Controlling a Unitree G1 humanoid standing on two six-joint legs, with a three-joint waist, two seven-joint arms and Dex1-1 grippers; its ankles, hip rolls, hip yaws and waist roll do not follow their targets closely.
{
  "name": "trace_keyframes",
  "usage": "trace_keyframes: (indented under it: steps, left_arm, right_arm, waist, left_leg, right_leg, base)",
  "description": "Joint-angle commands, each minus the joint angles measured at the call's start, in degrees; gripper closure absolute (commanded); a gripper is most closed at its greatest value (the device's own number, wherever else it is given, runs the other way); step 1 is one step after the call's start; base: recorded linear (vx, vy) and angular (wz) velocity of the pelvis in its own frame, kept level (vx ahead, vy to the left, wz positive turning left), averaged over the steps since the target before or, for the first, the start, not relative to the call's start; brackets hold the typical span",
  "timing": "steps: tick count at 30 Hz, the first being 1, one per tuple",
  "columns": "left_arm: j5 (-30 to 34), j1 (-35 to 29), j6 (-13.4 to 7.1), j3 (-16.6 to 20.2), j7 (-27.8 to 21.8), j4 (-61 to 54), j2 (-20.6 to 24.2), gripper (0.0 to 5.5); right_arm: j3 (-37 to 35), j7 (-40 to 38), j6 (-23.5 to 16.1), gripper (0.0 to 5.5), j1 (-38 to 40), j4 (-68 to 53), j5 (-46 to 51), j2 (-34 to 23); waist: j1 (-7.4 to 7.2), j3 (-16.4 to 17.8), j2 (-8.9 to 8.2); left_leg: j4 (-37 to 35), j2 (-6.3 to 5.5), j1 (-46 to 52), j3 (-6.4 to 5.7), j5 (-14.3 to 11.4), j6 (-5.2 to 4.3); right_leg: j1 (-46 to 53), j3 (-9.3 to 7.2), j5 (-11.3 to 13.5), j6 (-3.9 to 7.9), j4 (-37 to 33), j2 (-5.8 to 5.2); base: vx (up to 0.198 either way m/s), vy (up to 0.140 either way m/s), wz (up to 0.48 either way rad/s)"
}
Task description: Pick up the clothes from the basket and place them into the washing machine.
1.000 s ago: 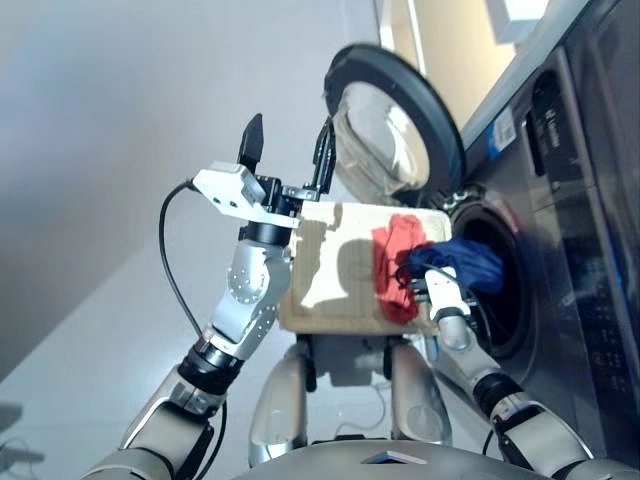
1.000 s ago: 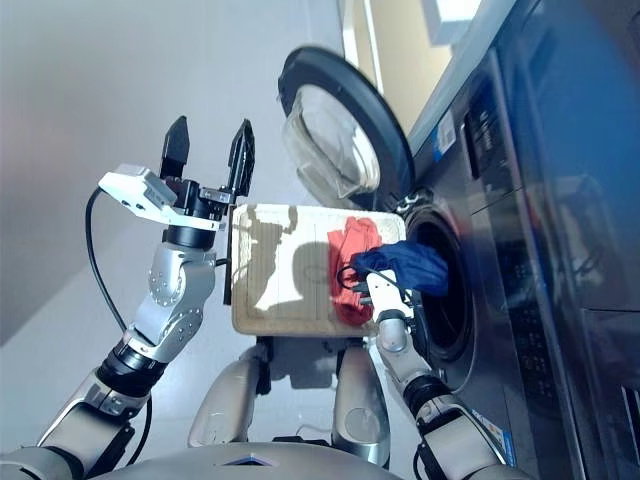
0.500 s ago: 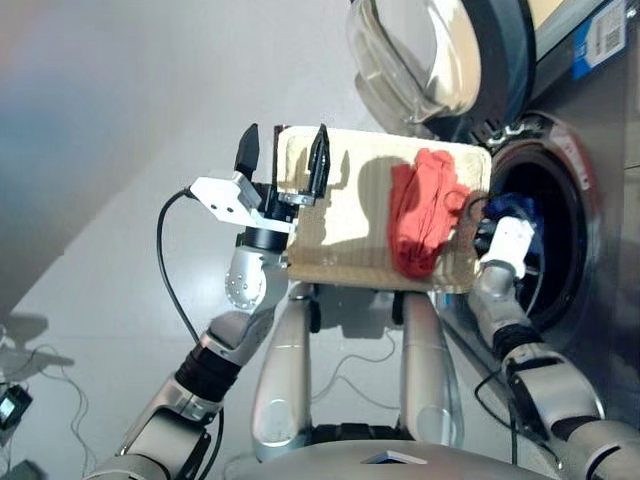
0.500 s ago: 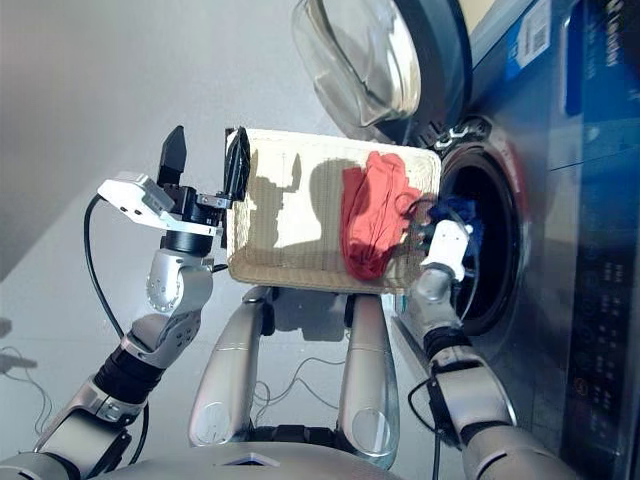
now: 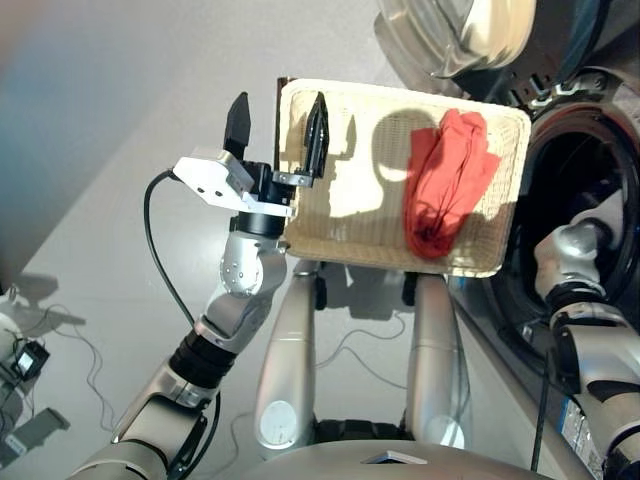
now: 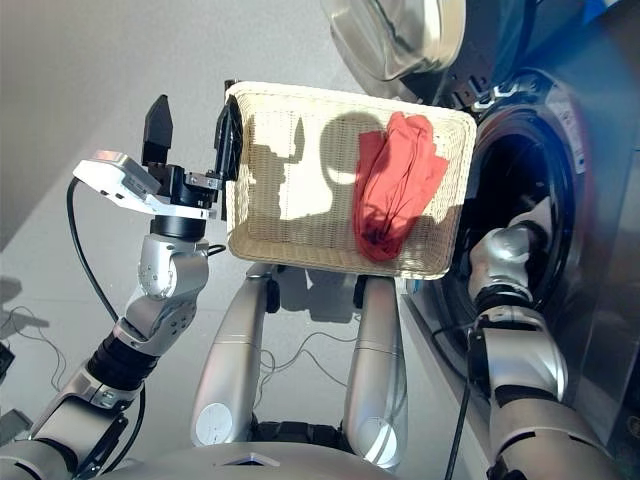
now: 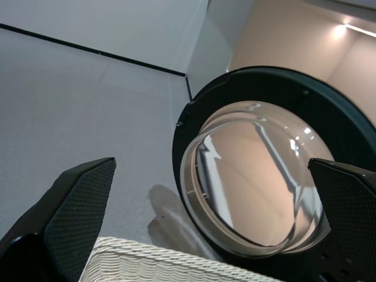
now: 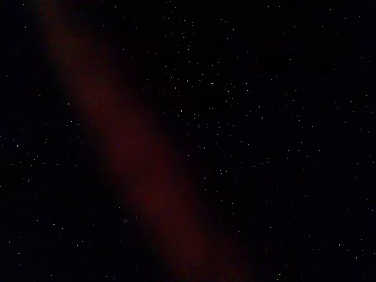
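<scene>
The cream wicker basket sits in front of me beside the washing machine. A red-orange garment lies bunched along the side of the basket nearest the drum mouth. My left gripper is raised at the basket's far-left edge, open and holding nothing. My right forearm reaches into the dark drum, and its gripper is hidden inside. The right wrist view is almost black. The navy and black garments are out of sight.
The round glass porthole door stands swung open above the basket, also seen from the head. Thin cables and a small dark device lie on the grey floor at the left.
The camera has tilted down. My right arm carried the navy garment from the basket's edge into the drum, where garment and gripper are now hidden. The left gripper stays raised and open.
</scene>
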Motion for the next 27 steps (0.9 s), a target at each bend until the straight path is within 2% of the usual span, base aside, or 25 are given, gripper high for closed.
trace_keyframes:
  steps: [1, 2, 3, 7, 13, 15, 16, 19, 21, 22, 24, 27]
  left_arm:
    - [2.25, 0.96, -2.59, 1.64, 0.41, -6.55, 0.72, 0.0]
    - [2.32, 0.77, -2.6, 1.74, 0.5, -6.54, 0.71, 0.0]
    - [2.3, 0.59, -2.73, 1.9, 0.57, -6.39, 0.7, 0.0]
    - [2.6, -0.03, -2.95, 2.08, 0.94, -6.3, 0.67, 0.0]
    - [3.1, -0.78, -3.39, 3.18, 1.54, -6.16, 0.21, 0.0]
    - [3.21, -0.76, -3.51, 3.53, 1.6, -6.09, -0.07, 0.0]
    - [3.3, -0.87, -3.54, 3.85, 1.71, -5.98, -0.13, 0.0]
    - [3.48, -0.04, -3.42, 5.14, 1.77, -5.64, -0.71, 0.0]
    - [3.37, 0.33, -3.35, 5.55, 1.68, -5.63, -0.8, 0.0]
    - [3.13, 0.71, -3.3, 6.01, 1.72, -5.42, -1.25, 0.0]
    - [2.83, 0.95, -3.17, 6.33, 1.55, -5.46, -1.4, 0.0]
    - [2.09, 1.63, -2.63, 7.35, 1.0, -5.5, -1.48, 0.0]
  right_arm:
    - [-2.66, -2.47, -5.21, 5.5, 1.44, 0.18, 5.33, -7.8]
    - [-2.54, -1.57, -5.25, 4.08, 1.71, -0.04, 5.86, -7.8]
    - [-2.64, -1.1, -5.35, 0.0, 1.92, 0.05, 6.49, -7.65]
    - [-2.26, -0.5, -5.5, 0.0, 2.21, 0.04, 6.91, -7.06]
    - [0.07, 2.78, -5.81, 0.0, 4.62, -3.57, 5.96, -2.65]
    - [1.04, 3.36, -5.98, 0.0, 5.86, -5.81, 4.9, -0.83]
    - [1.88, 4.38, -5.96, 0.0, 6.87, -7.38, 4.53, 0.35]
    - [4.92, 6.47, -6.59, 0.0, 11.63, -16.74, 1.31, 5.03]
    - [5.78, 7.14, -6.5, 0.0, 13.2, -19.77, 0.23, 6.38]
    - [6.68, 9.42, -7.8, 0.0, 15.04, -25.08, 1.76, 9.11]
    - [7.5, 11.63, -8.32, 0.0, 16.46, -28.12, 3.55, 10.55]
    - [10.97, 17.46, -6.85, 0.0, 19.6, -34.94, 5.35, 11.57]
  waist:
    - [-0.65, -2.85, 0.22]
    - [-0.73, -2.94, 0.12]
    - [-0.82, -3.02, -0.01]
    - [-1.01, -3.19, -0.24]
    - [-1.53, -3.43, -0.86]
    - [-1.66, -3.2, -0.99]
    - [-1.9, -3.17, -1.17]
    - [-2.55, -2.68, -1.74]
    - [-2.83, -2.71, -2.04]
    - [-3.03, -2.34, -2.15]
    - [-3.18, -2.21, -2.37]
    - [-3.5, -1.7, -2.93]
  left_leg:
    - [9.15, -0.89, -0.45, 1.52, -8.71, 0.92]
    - [8.97, -0.88, -0.39, 1.5, -8.67, 0.91]
    - [8.78, -0.82, -0.25, 1.56, -8.69, 0.9]
    - [8.67, -0.68, 0.29, 1.77, -9.16, 0.85]
    - [7.23, -0.82, 1.32, 2.0, -8.34, 0.97]
    - [7.21, -0.67, 1.84, 2.11, -8.82, 0.92]
    - [6.71, -0.75, 1.82, 2.11, -8.1, 0.98]
    - [6.43, -0.53, 3.0, 2.44, -8.54, 0.98]
    - [6.04, -0.58, 2.95, 2.46, -7.9, 1.02]
    - [6.28, -0.4, 3.27, 2.38, -8.29, 0.98]
    - [6.09, -0.32, 3.52, 2.43, -8.2, 0.98]
    - [5.98, -0.23, 3.72, 2.6, -7.98, 0.96]
  right_leg:
    - [2.04, 1.75, 5.25, 2.92, -5.87, 1.64]
    - [2.11, 1.73, 5.28, 2.9, -6.04, 1.64]
    - [2.26, 1.69, 5.29, 2.92, -6.25, 1.67]
    - [2.66, 1.66, 4.8, 2.87, -6.24, 1.77]
    - [3.41, 1.71, 5.75, 2.74, -7.69, 1.81]
    - [4.04, 1.66, 5.25, 2.71, -7.72, 1.87]
    - [4.06, 1.68, 5.91, 2.66, -8.24, 1.88]
    - [5.04, 1.73, 5.55, 2.52, -8.49, 2.12]
    - [5.08, 1.82, 6.13, 2.48, -9.05, 2.11]
    - [5.41, 1.78, 5.72, 2.35, -8.83, 2.25]
    - [5.61, 1.75, 5.78, 2.31, -8.9, 2.25]
    - [5.85, 1.72, 6.09, 2.3, -9.06, 2.29]
  base:
    - [0.0, 0.0, 0.0]
    - [0.0, 0.0, 0.0]
    - [0.0, 0.0, 0.0]
    - [0.0, 0.0, 0.0]
    - [0.0, 0.0, 0.0]
    - [0.0, 0.0, 0.0]
    - [0.0, 0.0, 0.0]
    - [0.0, 0.0, 0.0]
    - [0.0, 0.0, 0.0]
    - [0.0, 0.0, 0.0]
    - [0.0, 0.0, 0.0]
    - [0.0, 0.0, 0.0]
